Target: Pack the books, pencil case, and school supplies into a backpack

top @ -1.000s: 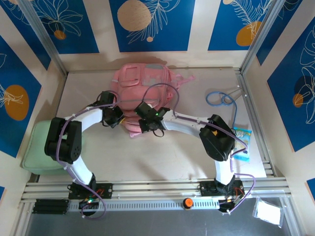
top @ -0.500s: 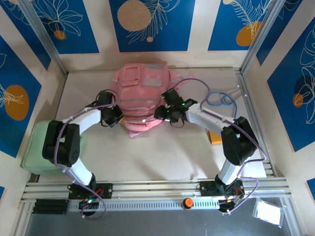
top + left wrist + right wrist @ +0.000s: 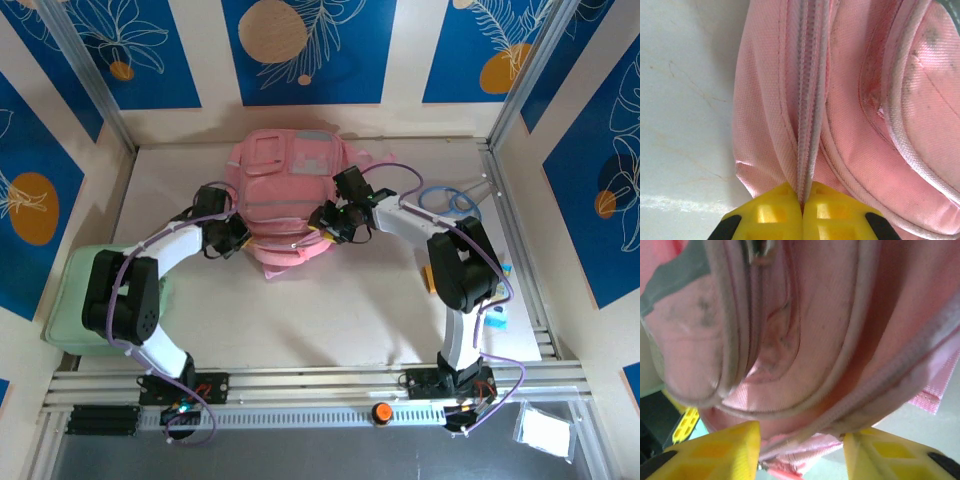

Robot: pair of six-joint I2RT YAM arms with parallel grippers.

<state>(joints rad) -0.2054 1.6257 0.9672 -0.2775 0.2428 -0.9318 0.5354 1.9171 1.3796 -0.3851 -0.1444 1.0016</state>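
- Moved: right gripper (image 3: 322, 222), from near edge of pink fabric backpack (image 3: 285, 180) to its right flank.
- Location: backpack at far-centre of pale table (image 3: 300, 320), between both arms.
- Hold: left gripper (image 3: 802, 199) pressed together, pinching zip seam (image 3: 810, 100).
- Reach: right gripper jaws spread astride fabric edge.
- Step, judged: opening main compartment; next calls for right jaws closing firmly.

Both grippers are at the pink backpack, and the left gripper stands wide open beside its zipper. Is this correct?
Not quite. The left gripper is not wide open: the left wrist view shows its fingers pressed together on the zipper seam of the pink backpack. The rest holds.
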